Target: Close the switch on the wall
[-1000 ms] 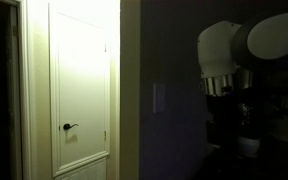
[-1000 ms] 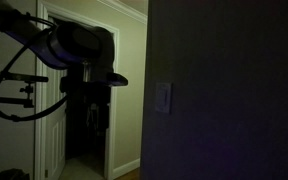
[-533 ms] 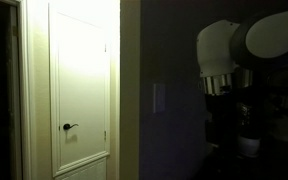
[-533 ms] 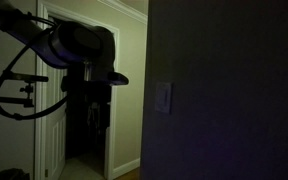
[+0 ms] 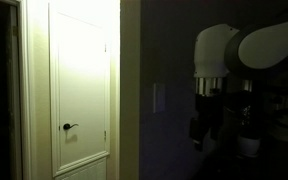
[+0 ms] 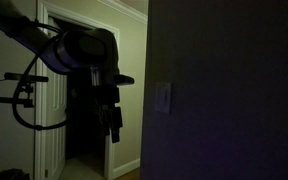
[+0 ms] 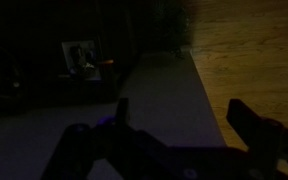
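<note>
The switch (image 5: 159, 97), a pale rectangular plate, sits flat on the dark wall (image 5: 174, 40) near mid-frame in both exterior views (image 6: 163, 97). The gripper (image 5: 200, 131) hangs right of it, apart from the plate, under the arm's (image 5: 220, 48) smooth rounded white joint. In the wrist view its dark fingers (image 7: 259, 126) stand spread wide along the bottom edge, with nothing between them. A white panelled door (image 5: 80, 90) with a dark lever handle (image 5: 70, 127) fills the left of an exterior view.
</note>
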Controlling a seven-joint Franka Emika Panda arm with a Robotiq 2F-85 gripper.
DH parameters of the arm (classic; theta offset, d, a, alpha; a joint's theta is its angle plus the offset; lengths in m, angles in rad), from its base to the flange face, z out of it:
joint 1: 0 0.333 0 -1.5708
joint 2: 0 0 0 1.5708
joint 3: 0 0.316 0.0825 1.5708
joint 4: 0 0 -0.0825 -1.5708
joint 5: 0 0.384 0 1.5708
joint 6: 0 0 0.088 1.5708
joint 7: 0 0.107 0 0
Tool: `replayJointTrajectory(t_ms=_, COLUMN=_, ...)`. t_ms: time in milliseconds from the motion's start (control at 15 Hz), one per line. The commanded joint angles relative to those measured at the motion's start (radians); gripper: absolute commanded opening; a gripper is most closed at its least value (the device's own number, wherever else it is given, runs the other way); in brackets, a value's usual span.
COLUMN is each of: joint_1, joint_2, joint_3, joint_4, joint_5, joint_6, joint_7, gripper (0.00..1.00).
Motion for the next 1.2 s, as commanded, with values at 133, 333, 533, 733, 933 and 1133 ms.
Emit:
replayJointTrajectory(t_ms=133, joint_1=0.014, joint_2=0.014, joint_3=-0.023, joint_4=0.012, joint_5=-0.020, joint_6=0.130, joint_7=0.094, gripper=1.00)
replayJointTrajectory(t_ms=333, joint_1=0.006, joint_2=0.009, joint_3=-0.029, joint_4=0.028, joint_5=-0.029, joint_6=0.188, joint_7=0.131, gripper=0.73)
replayJointTrajectory(t_ms=533, joint_1=-0.002, joint_2=0.024, joint_3=-0.035, joint_4=0.061, joint_5=-0.055, joint_6=0.239, joint_7=0.153, gripper=0.56)
replayJointTrajectory(t_ms=733, joint_1=-0.010, joint_2=0.042, joint_3=-0.042, joint_4=0.101, joint_5=-0.103, joint_6=0.266, joint_7=0.180, gripper=0.36)
replayJointTrajectory(t_ms=933, joint_1=-0.012, joint_2=0.047, joint_3=-0.051, joint_4=0.134, joint_5=-0.134, joint_6=0.297, joint_7=0.201, gripper=0.15)
replayJointTrajectory(t_ms=1133, joint_1=-0.017, joint_2=0.044, joint_3=-0.059, joint_4=0.151, joint_5=-0.163, joint_6=0.358, joint_7=0.238, gripper=0.04)
